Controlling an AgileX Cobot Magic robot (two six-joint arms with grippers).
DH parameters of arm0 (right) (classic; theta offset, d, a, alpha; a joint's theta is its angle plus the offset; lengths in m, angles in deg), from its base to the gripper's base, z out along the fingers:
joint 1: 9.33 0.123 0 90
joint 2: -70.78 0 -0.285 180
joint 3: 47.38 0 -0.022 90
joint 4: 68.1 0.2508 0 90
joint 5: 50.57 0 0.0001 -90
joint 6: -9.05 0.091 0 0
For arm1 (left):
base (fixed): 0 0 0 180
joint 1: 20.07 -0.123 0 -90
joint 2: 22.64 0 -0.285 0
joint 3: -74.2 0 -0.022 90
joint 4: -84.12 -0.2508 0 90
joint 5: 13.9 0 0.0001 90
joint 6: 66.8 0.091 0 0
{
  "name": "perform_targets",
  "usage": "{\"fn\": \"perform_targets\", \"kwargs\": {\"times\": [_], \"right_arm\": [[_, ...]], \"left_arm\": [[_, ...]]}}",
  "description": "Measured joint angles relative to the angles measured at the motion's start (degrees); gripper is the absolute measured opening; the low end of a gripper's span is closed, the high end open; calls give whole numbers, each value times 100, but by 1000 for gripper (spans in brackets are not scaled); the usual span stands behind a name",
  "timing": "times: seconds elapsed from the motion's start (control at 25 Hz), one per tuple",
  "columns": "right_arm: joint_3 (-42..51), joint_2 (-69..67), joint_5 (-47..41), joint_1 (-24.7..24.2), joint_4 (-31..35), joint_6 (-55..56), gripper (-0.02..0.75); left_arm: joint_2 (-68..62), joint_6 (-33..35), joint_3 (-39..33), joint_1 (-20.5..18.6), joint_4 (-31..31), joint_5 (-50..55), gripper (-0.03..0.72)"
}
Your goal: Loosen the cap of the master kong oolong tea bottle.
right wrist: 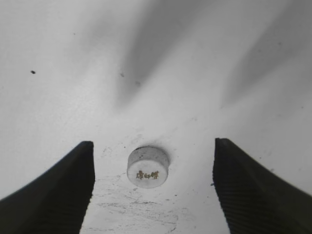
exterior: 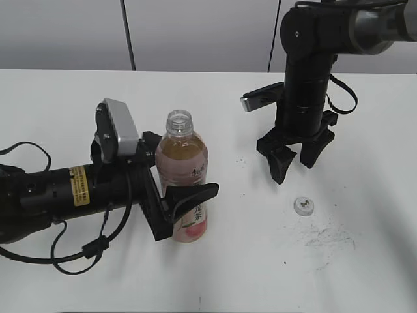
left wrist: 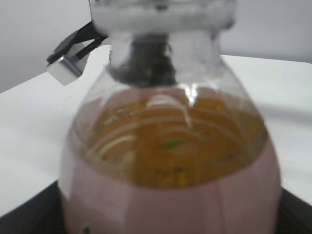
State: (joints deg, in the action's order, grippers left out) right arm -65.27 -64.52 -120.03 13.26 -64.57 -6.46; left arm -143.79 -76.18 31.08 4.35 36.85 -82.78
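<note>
The master kong oolong tea bottle (exterior: 183,171) stands upright on the white table (exterior: 65,104), its neck open with no cap on it. It fills the left wrist view (left wrist: 170,161). My left gripper (exterior: 171,195) is shut on the bottle's body at label height. The small white cap (exterior: 303,206) lies on the table to the bottle's right, apart from it. It shows in the right wrist view (right wrist: 147,166) with a small gold mark on top. My right gripper (exterior: 293,164) is open and empty, hanging above and behind the cap, its fingers (right wrist: 151,195) wide on either side.
Dark scuff marks (exterior: 329,238) and specks mark the table near the cap. The left arm's black cable (exterior: 78,251) loops along the front left. A grey wall runs behind the table.
</note>
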Motion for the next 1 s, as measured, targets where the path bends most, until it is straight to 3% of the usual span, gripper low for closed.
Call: {"fn": "perform_targets", "kwargs": {"times": [1.0], "right_arm": [[0, 0, 0, 0, 0, 6, 565]], "left_arm": [[1115, -83, 0, 5, 217, -37, 542]]}}
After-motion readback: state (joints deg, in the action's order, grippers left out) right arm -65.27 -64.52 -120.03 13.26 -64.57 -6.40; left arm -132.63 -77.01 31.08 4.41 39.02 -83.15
